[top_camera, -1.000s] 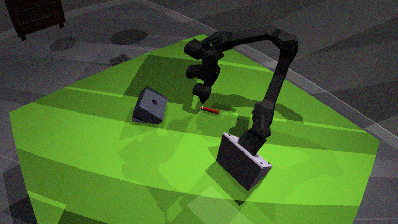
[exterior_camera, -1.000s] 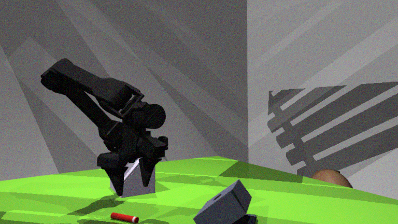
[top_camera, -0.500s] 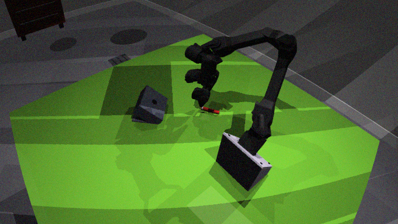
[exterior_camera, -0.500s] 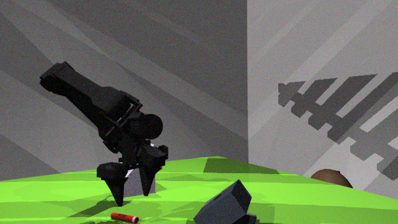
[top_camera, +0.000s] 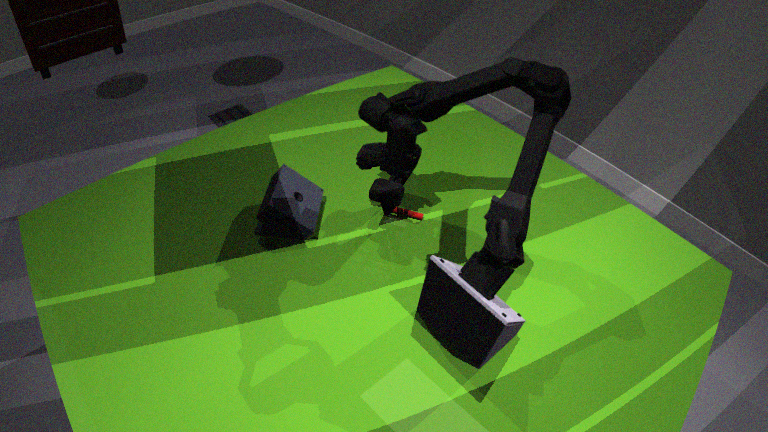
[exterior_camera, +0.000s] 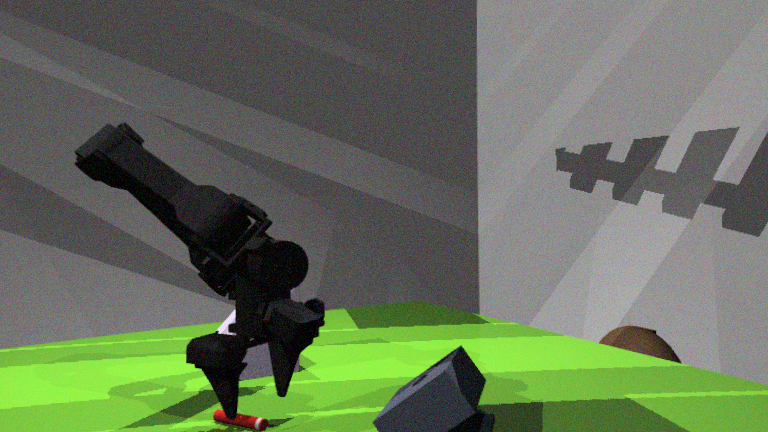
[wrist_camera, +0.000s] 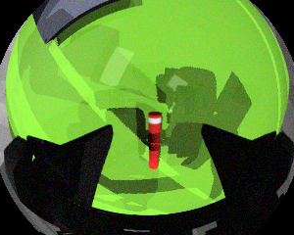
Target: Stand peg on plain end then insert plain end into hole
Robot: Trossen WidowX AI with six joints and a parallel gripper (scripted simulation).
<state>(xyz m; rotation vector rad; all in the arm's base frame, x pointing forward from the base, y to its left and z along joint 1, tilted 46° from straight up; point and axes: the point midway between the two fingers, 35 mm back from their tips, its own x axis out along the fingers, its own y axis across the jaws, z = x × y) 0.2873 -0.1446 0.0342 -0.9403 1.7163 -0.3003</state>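
Note:
The red peg (top_camera: 408, 213) (exterior_camera: 240, 420) (wrist_camera: 154, 140) with a white band near one end lies flat on the green table (top_camera: 169, 314). My gripper (top_camera: 391, 215) (exterior_camera: 256, 402) (wrist_camera: 159, 129) is open and points down, its two fingers straddling the peg with the tips close to the table. In the wrist view the peg runs lengthwise between the fingers, banded end away from the camera. The grey sloped panel (top_camera: 291, 201) (exterior_camera: 436, 396) with one hole (top_camera: 297, 196) stands to the left of the gripper in the top view.
The arm's grey base block (top_camera: 467, 317) stands on the table in front of the peg in the top view. A dark cabinet (top_camera: 62, 5) stands off the table at the far left. A brown round thing (exterior_camera: 640, 342) shows behind the table edge.

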